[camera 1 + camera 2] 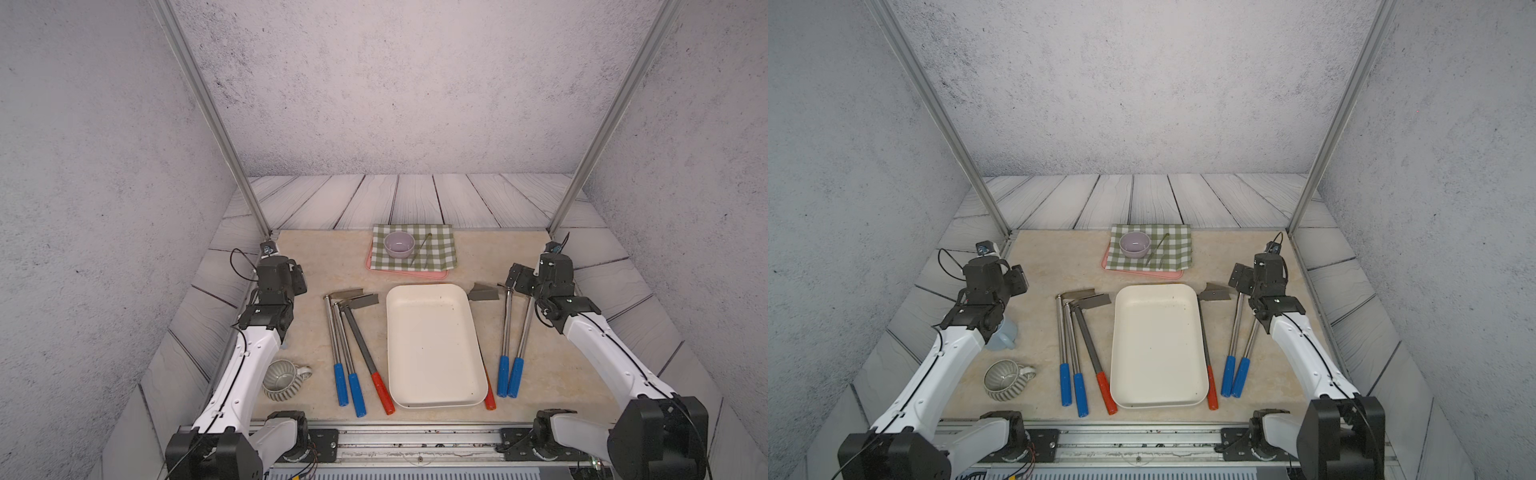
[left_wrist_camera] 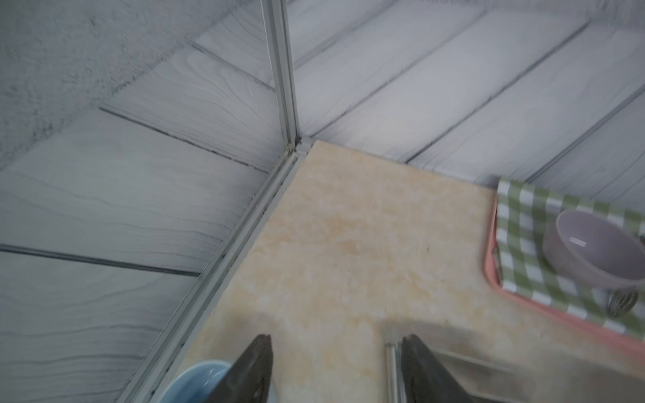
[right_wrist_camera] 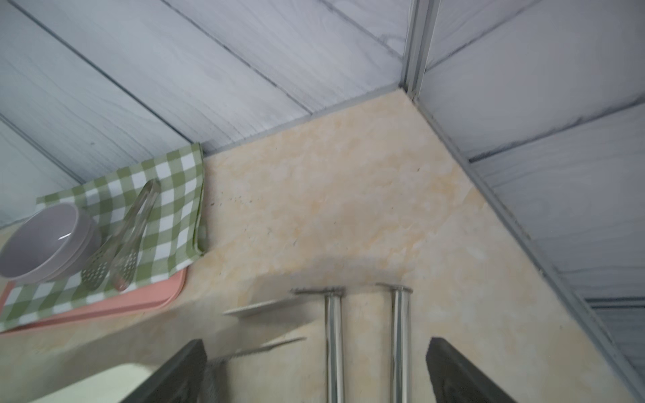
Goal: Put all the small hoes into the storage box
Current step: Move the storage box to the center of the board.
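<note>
Down at the front rail [image 1: 415, 440] the arms are rooted, and just beyond it the coloured grips of the small hoes point my way. On the table [image 1: 316, 257], three hoes [image 1: 344, 336] lie left of the storage box [image 1: 430, 345]. A red-gripped one [image 1: 489, 395] hugs its right wall, and a blue-gripped pair [image 1: 506, 328] lies further right. Nothing is in the box. The left tool [image 2: 336, 338] is apart over bare table, holding nothing. The right tool [image 3: 316, 342] gapes wide above the pair's steel shafts. To my eye it is reaching for a hoe. It should straddle one shaft only, square across it near the heavy head, then lay the hoe lengthwise inside the low walls.
</note>
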Controlling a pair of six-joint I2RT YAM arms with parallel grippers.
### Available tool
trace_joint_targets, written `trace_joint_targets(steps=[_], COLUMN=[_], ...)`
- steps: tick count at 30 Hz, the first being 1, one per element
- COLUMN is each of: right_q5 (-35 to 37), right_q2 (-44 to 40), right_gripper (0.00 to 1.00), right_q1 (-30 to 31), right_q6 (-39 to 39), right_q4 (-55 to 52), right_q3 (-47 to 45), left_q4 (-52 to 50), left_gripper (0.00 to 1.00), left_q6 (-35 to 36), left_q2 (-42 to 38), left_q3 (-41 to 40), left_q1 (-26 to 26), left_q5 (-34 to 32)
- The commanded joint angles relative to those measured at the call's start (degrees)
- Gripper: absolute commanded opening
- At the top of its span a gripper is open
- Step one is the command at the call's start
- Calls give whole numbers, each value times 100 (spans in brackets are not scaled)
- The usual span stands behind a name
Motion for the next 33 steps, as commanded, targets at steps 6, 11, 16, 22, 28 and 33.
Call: trace_joint_targets(steps=[6, 11, 16, 22, 28, 33], right_q5=[-757, -756, -905, -1105, -1316, -1381], right_q2=[-614, -642, -611, -499, -94, 211], right_gripper=[99, 99, 100, 92, 82, 79], right_q1=[226, 225, 236, 234, 237, 238], right_q6=[670, 893, 740, 412, 175, 168], right_q4=[-2919, -3493, -3750, -3726, -3652, -3496], right_q3=[717, 801, 798, 680, 609, 592], left_q4=[-1311, -1685, -1727, -1967, -1889, -1861], left_gripper=[60, 60, 58, 58, 57, 56], left_q6=[-651, -558, -576, -489, -488, -506], left_q2=[-845, -703, -785, -553, -333, -327], left_q3=[-770, -590, -646, -533, -494, -512], left_q1=[-16, -15, -256, -1130, -1169, -1175], left_q5=[888, 1052, 1111, 583, 804, 875])
